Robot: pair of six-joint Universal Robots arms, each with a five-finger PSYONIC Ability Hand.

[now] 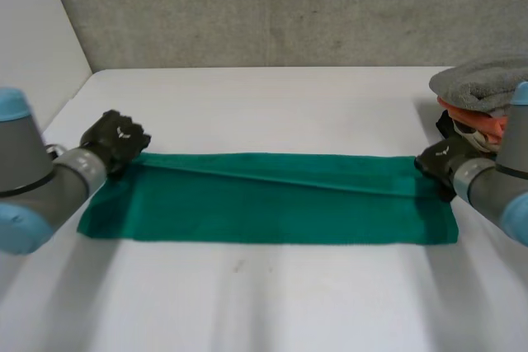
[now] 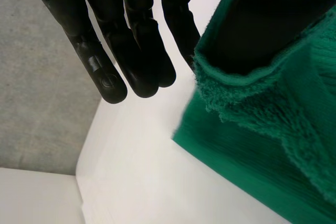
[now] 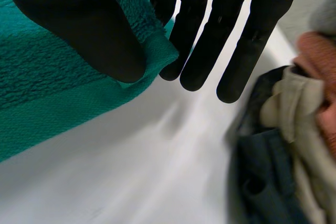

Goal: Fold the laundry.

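- Green towel [image 1: 272,199]: lies as a long flat band on the white table [image 1: 272,302], stretched crosswise between the two hands. A raised crease runs along it near its far edge.
- Markings: a small pale emblem sits on the back of each hand in the head view, too small to read. In the left wrist view, a round embossed mark shows on one fingertip [image 2: 107,82]; its content cannot be made out.
- Left hand [image 1: 115,142]: at the towel's far left corner. In its wrist view the fingers run straight, and the towel's hem is nipped between the thumb and the nearest finger. The other fingers stand clear of the cloth, over bare table.
- Right hand [image 1: 441,162]: at the towel's far right corner. In its wrist view the hemmed corner is pinched between the thumb [image 3: 79,30] and the straight fingers [image 3: 210,24].
- Pile of laundry [image 1: 483,105]: just beyond the towel's right end, behind the right hand, with a grey towel [image 1: 478,84] on top and an orange cloth [image 1: 487,125] beneath. The right wrist view also shows dark and beige pieces in this pile.
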